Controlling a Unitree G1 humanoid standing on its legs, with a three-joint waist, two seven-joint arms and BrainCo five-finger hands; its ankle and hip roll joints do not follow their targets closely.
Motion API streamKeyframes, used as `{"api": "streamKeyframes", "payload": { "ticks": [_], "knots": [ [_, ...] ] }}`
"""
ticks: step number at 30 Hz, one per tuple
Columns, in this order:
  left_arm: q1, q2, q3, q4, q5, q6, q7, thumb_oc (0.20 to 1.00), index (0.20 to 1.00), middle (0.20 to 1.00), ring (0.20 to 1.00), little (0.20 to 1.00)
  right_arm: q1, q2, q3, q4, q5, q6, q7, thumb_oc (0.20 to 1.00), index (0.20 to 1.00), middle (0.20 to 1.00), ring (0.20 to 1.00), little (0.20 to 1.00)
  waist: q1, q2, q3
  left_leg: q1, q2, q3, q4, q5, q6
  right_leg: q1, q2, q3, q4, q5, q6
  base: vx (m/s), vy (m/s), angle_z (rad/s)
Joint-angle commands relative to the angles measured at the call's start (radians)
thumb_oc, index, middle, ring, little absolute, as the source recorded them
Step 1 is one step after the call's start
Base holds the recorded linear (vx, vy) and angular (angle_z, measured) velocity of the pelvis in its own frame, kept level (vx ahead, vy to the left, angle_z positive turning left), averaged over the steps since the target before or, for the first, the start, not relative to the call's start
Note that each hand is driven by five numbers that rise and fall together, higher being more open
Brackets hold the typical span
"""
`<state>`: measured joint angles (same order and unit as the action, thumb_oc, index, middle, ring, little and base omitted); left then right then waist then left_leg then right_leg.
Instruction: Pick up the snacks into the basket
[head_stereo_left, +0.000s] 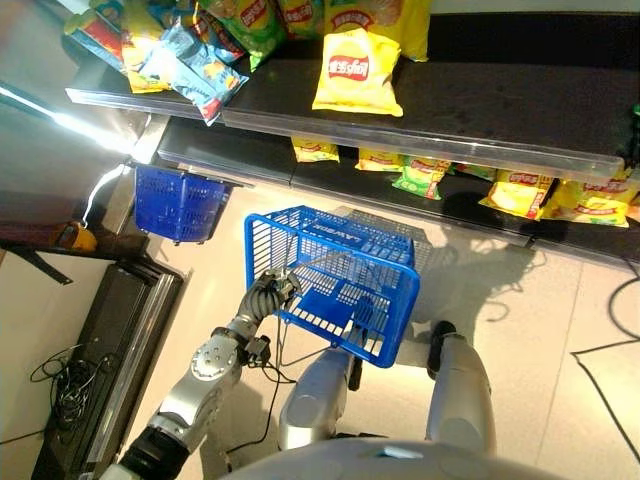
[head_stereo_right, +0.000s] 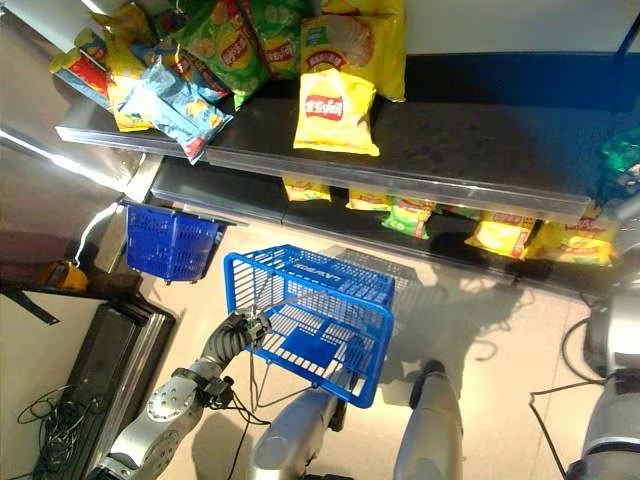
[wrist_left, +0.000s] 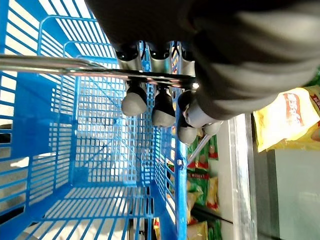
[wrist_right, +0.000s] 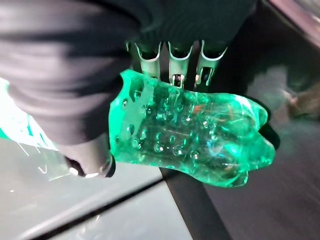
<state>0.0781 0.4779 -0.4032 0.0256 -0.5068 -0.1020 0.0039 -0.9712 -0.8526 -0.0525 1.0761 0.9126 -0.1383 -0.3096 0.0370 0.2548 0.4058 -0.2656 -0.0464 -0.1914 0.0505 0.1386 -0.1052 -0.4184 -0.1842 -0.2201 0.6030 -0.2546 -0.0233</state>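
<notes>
The left arm comes in from the lower left, bent at the elbow and reaching forward and up; its left hand (head_stereo_left: 272, 290) has the fingers (wrist_left: 134, 100) curled over a thin metal handle (wrist_left: 60, 64), dark tips hooked past the bar and the ribbed cover above them. The right arm shows at the right edge of the right eye view, raised toward the shelf; the right hand (wrist_right: 90, 125) grips a green bottle (wrist_right: 195, 132), fingers (wrist_right: 179, 62) wrapped behind it and the thumb pressed along its near side.
</notes>
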Motion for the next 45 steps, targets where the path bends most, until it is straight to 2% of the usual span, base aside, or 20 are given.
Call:
{"api": "streamKeyframes", "payload": {
  "ticks": [1,3,4,9,13,19,21,24,28,30,31,32,33,35,36,37,38,45],
  "knots": [
    [-0.015,0.003,0.111,-0.087,-0.052,-0.096,0.037,0.200,0.200,0.200,0.200,0.200,0.065,0.071,-0.026,-0.287,0.012,-0.209,-0.018,0.200,0.200,0.200,0.200,0.200,0.007,-0.091,-0.024,0.036,-0.015,0.018,0.099,-0.141,0.035,0.090,0.017,0.054,-0.154,0.096,0.123,0.02,0.048,-0.19],
    [-0.002,-0.018,0.162,-0.052,-0.061,-0.101,0.061,0.200,0.200,0.200,0.200,0.200,0.292,0.238,-0.081,-0.623,-0.094,-0.277,-0.054,0.200,0.200,0.200,0.200,0.200,-0.013,-0.131,-0.044,0.050,-0.008,0.034,0.088,-0.149,0.048,0.112,0.027,0.074,-0.203,0.127,0.130,0.04,0.075,-0.14],
    [0.002,-0.014,0.161,-0.052,-0.061,-0.101,0.061,0.200,0.200,0.200,0.200,0.200,0.304,0.247,-0.085,-0.637,-0.103,-0.274,-0.062,0.200,0.200,0.200,0.200,0.200,-0.011,-0.133,-0.047,0.052,-0.007,0.035,0.086,-0.149,0.048,0.115,0.028,0.074,-0.207,0.128,0.130,0.03,0.057,-0.10],
    [0.011,-0.031,0.226,-0.053,-0.050,-0.105,0.081,0.200,0.200,0.200,0.200,0.200,0.500,0.401,-0.092,-0.880,-0.170,-0.289,-0.039,0.200,0.200,0.200,0.200,0.200,-0.024,-0.195,-0.091,0.091,0.004,0.066,0.059,-0.160,0.065,0.157,0.049,0.105,-0.286,0.166,0.140,0.04,0.045,-0.25],
    [0.028,-0.045,0.267,-0.055,-0.030,-0.103,0.078,0.200,0.200,0.200,0.200,0.200,0.611,0.449,-0.084,-1.000,-0.256,-0.256,-0.017,0.200,0.200,0.200,0.200,0.200,-0.027,-0.239,-0.133,0.126,0.004,0.089,0.049,-0.173,0.073,0.205,0.058,0.124,-0.352,0.189,0.146,0.06,0.051,-0.24],
    [0.039,-0.054,0.298,-0.059,0.004,-0.102,0.057,0.200,0.200,0.200,0.200,0.200,0.693,0.454,-0.068,-1.068,-0.352,-0.212,0.034,0.200,0.200,0.200,0.200,0.200,-0.026,-0.274,-0.190,0.168,0.006,0.108,0.022,-0.182,0.082,0.254,0.063,0.140,-0.409,0.212,0.155,0.04,0.049,-0.17],
    [0.044,-0.066,0.306,-0.061,0.006,-0.100,0.052,0.200,0.200,0.200,0.200,0.200,0.712,0.480,-0.058,-1.093,-0.335,-0.209,0.058,0.200,0.200,0.200,0.200,0.200,-0.025,-0.287,-0.214,0.188,0.004,0.116,0.022,-0.191,0.087,0.275,0.063,0.142,-0.414,0.211,0.156,0.06,0.049,-0.11],
    [0.048,-0.068,0.312,-0.064,0.004,-0.100,0.051,0.200,0.200,0.200,0.200,0.200,0.724,0.483,-0.048,-1.112,-0.343,-0.203,0.074,0.200,0.200,0.200,0.200,0.200,-0.025,-0.292,-0.221,0.194,0.004,0.118,0.025,-0.195,0.089,0.279,0.063,0.145,-0.411,0.210,0.156,0.02,0.013,-0.05],
    [0.037,-0.093,0.298,-0.088,-0.030,-0.104,0.007,0.200,0.200,0.200,0.200,0.200,0.820,0.450,0.060,-1.140,-0.488,-0.153,0.212,0.200,0.200,0.200,0.200,0.200,-0.021,-0.310,-0.249,0.216,0.001,0.116,0.028,-0.206,0.092,0.306,0.061,0.141,-0.415,0.205,0.158,0.02,0.004,0.01],
    [0.019,-0.090,0.286,-0.097,-0.032,-0.107,-0.003,0.200,0.200,0.200,0.200,0.200,0.833,0.438,0.098,-1.119,-0.545,-0.139,0.231,0.200,0.200,0.200,0.200,0.200,-0.021,-0.312,-0.247,0.211,-0.001,0.112,0.035,-0.207,0.091,0.304,0.061,0.141,-0.407,0.201,0.158,-0.03,-0.007,0.04],
    [-0.020,-0.091,0.260,-0.113,-0.049,-0.108,-0.017,0.200,0.200,0.200,0.200,0.200,0.859,0.419,0.163,-1.090,-0.631,-0.112,0.258,0.200,0.200,0.200,0.200,0.200,-0.020,-0.313,-0.236,0.201,-0.006,0.101,0.055,-0.210,0.091,0.295,0.060,0.136,-0.385,0.193,0.156,-0.05,-0.010,0.02],
    [-0.020,-0.091,0.260,-0.113,-0.050,-0.108,-0.017,0.200,0.200,0.200,0.200,0.200,0.858,0.419,0.163,-1.089,-0.631,-0.112,0.257,0.200,0.200,0.200,0.200,0.200,-0.021,-0.313,-0.236,0.200,-0.006,0.100,0.056,-0.211,0.091,0.295,0.060,0.135,-0.384,0.192,0.156,-0.08,-0.009,0.09],
    [-0.071,-0.094,0.216,-0.142,-0.078,-0.112,-0.021,0.200,0.200,0.200,0.200,0.200,0.877,0.420,0.237,-1.024,-0.678,-0.095,0.288,0.200,0.200,0.200,0.200,0.200,-0.016,-0.311,-0.220,0.187,-0.012,0.089,0.070,-0.210,0.090,0.287,0.056,0.127,-0.368,0.189,0.157,-0.06,-0.007,0.12],
    [-0.094,-0.094,0.202,-0.149,-0.084,-0.109,-0.021,0.200,0.200,0.200,0.200,0.200,0.883,0.410,0.258,-1.019,-0.724,-0.092,0.284,0.200,0.200,0.200,0.200,0.200,-0.017,-0.311,-0.212,0.179,-0.015,0.082,0.078,-0.210,0.090,0.284,0.054,0.121,-0.362,0.187,0.157,-0.05,-0.009,0.23],
    [-0.115,-0.100,0.180,-0.157,-0.090,-0.107,-0.025,0.200,0.200,0.200,0.200,0.200,0.890,0.399,0.299,-0.986,-0.783,-0.088,0.304,0.200,0.200,0.200,0.200,0.200,-0.014,-0.309,-0.205,0.173,-0.017,0.075,0.083,-0.210,0.089,0.283,0.051,0.114,-0.360,0.185,0.157,-0.09,-0.013,0.39],
    [-0.177,-0.106,0.125,-0.185,-0.129,-0.108,-0.029,0.200,0.200,0.200,0.200,0.200,0.896,0.390,0.364,-0.930,-0.836,-0.080,0.312,0.200,0.200,0.200,0.200,0.200,-0.012,-0.303,-0.173,0.146,-0.023,0.060,0.099,-0.205,0.088,0.269,0.046,0.103,-0.348,0.185,0.156,-0.09,-0.013,0.36],
    [-0.179,-0.106,0.125,-0.184,-0.129,-0.109,-0.029,0.200,0.200,0.200,0.200,0.200,0.893,0.390,0.364,-0.927,-0.836,-0.082,0.312,0.200,0.200,0.200,0.200,0.200,-0.013,-0.303,-0.172,0.145,-0.024,0.059,0.102,-0.206,0.088,0.268,0.045,0.102,-0.346,0.184,0.156,-0.14,-0.012,0.37],
    [-0.369,-0.133,-0.059,-0.216,-0.261,-0.095,-0.006,0.200,0.200,0.200,0.200,0.200,0.765,0.394,0.617,-0.771,-1.037,-0.058,0.313,0.200,0.200,0.200,0.200,0.200,0.003,-0.276,-0.093,0.054,-0.036,0.008,0.146,-0.185,0.076,0.215,0.022,0.060,-0.316,0.182,0.149,-0.07,-0.011,0.24]
  ]
}}
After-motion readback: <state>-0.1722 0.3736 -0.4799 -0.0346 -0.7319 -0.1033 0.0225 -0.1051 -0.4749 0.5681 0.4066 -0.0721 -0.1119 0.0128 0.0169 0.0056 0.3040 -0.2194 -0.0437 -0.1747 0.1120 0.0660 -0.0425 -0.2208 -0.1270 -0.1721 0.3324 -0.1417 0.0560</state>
